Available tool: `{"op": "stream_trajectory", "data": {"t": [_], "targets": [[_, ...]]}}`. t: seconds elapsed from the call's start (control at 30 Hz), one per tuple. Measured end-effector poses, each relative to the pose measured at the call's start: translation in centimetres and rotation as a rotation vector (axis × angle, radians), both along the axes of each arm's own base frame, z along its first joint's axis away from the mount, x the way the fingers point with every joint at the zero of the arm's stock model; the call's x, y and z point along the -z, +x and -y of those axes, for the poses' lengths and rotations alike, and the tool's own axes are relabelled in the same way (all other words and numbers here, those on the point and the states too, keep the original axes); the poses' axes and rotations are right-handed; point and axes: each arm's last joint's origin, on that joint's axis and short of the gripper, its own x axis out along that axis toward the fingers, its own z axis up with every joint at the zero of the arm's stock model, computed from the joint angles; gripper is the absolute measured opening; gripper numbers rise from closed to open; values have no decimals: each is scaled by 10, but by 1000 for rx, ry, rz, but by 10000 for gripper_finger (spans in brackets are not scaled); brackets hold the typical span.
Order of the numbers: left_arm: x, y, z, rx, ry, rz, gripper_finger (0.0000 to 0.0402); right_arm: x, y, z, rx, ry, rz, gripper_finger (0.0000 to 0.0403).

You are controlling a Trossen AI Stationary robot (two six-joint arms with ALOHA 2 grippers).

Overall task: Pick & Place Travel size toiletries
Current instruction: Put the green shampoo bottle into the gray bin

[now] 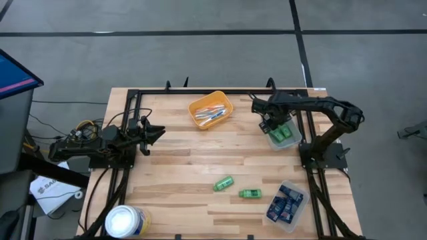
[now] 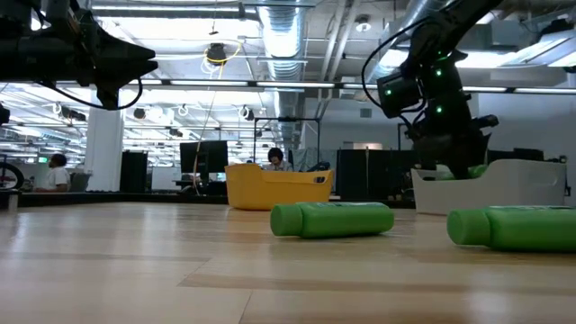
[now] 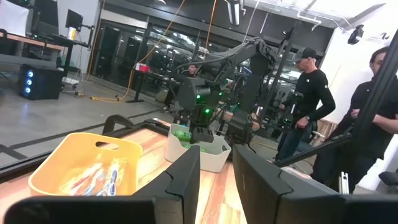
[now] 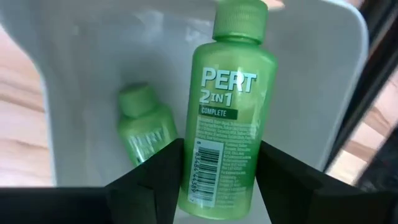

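Two green bottles are in the grey tray; right gripper holds one, left gripper narrow.

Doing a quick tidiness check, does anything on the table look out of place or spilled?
Nothing is spilled or damaged. Two green bottles lie loose on their sides on the bare table, outside any tray, while others sit in the grey tray under the right claw.
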Motion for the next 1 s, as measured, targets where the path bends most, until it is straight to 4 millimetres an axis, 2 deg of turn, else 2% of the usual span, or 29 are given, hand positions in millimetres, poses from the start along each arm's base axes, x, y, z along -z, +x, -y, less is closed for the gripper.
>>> {"op": "stream_trajectory", "data": {"t": [0.2,0.37,0.47,0.63,0.8,0.9,1.0], "targets": [[0,0,0,0,0,0,92,3,3,2,-16,-12,39,189],[0,0,0,0,0,0,92,-1,5,1,-13,20,64,227],[0,0,0,-1,0,0,92,-20,12,0,-28,6,128,254],[0,0,0,-4,-1,0,92,-70,28,-9,-77,-84,325,269],[0,0,0,-4,-1,0,92,-110,49,-40,-203,-134,504,269],[0,0,0,-4,-1,0,92,-117,66,-70,-298,-130,596,269],[0,0,0,-4,-1,0,92,-113,83,-106,-410,-85,673,269]]}}
